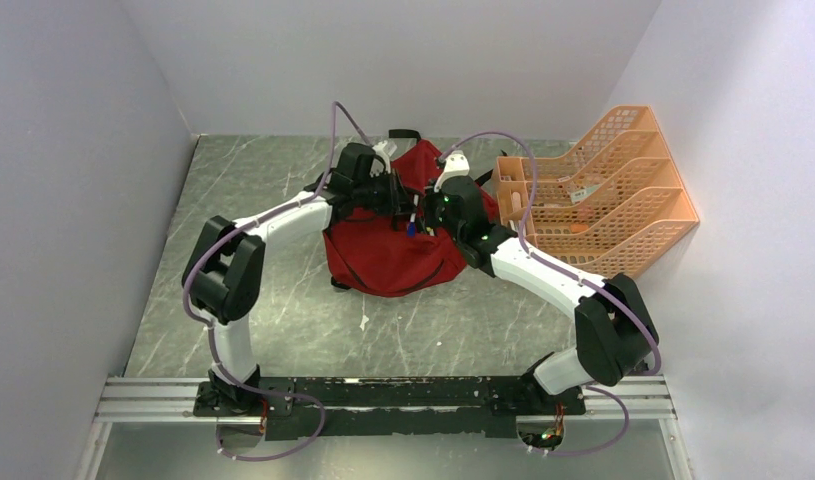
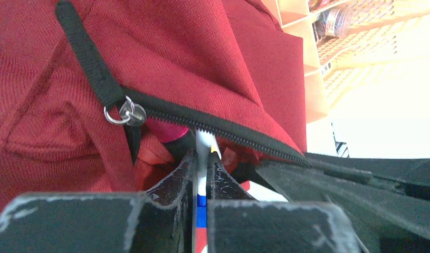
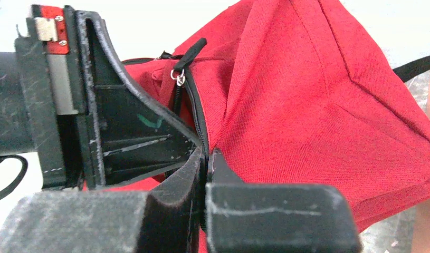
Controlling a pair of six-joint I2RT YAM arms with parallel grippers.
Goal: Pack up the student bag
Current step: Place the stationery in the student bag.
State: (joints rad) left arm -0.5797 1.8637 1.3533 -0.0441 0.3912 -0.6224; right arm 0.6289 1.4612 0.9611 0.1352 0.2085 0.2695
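Observation:
The student bag (image 1: 388,255), a dark red fabric backpack, lies mid-table with its zipped mouth held apart. My left gripper (image 1: 411,212) is at that mouth, shut on a thin white marker with a blue end whose tip pokes under the black zipper edge (image 2: 239,138). A black zipper pull with a metal ring (image 2: 125,113) hangs to the left. My right gripper (image 3: 207,154) is shut on the bag's zipper edge (image 3: 200,118), holding the opening up. The bag's inside is mostly hidden.
An orange mesh file organizer (image 1: 608,195) stands right of the bag against the right wall, with small items in its slots. White walls close the table on the left, back and right. A black strap (image 1: 406,134) sticks out behind the bag.

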